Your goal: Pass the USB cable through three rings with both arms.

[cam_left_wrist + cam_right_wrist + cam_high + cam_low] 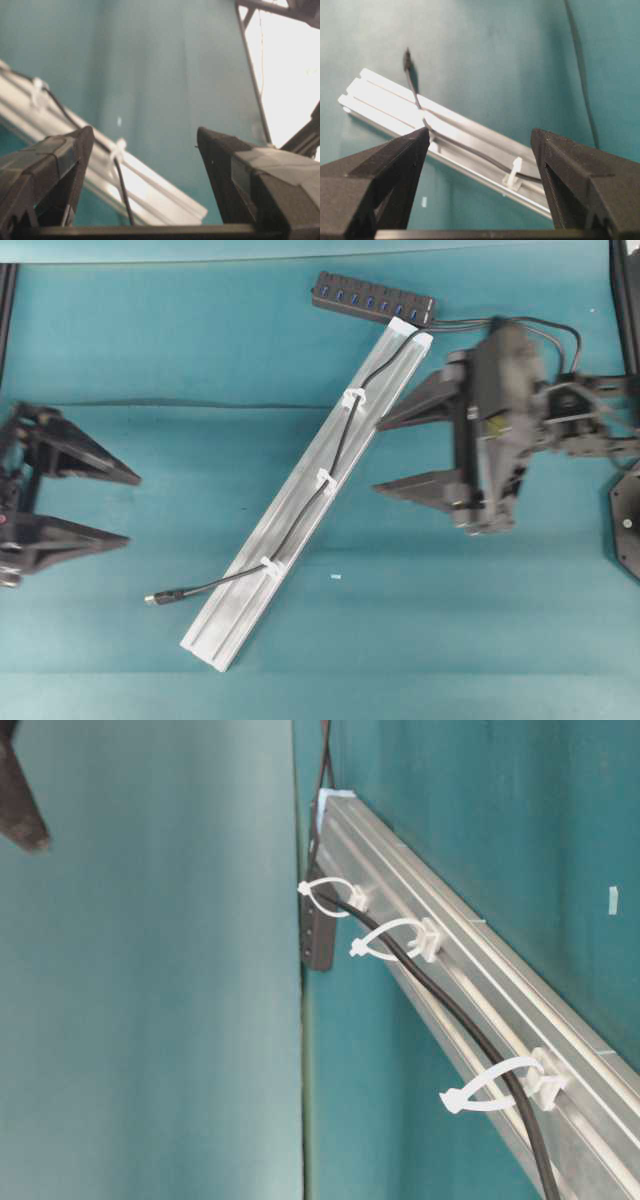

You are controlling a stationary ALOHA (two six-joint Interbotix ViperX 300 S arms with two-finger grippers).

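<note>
The thin black USB cable (335, 455) already ran through all three whitish plastic rings (325, 480) on the silver aluminium rail (250, 615) lying diagonally toward the desk's far edge, so the left claw (133, 508) and right claw (377, 456) hung spread, pinching nothing.

A long thin black USB cable (335, 455) runs from a black multi-port hub (372, 298) down a slanted silver aluminium rail (305, 505). It passes under all three small whitish translucent plastic rings (325, 480), spaced evenly along the rail. Its small dark plug (153, 598) lies on the teal surface just past the lowest ring, apparently flat.
</note>
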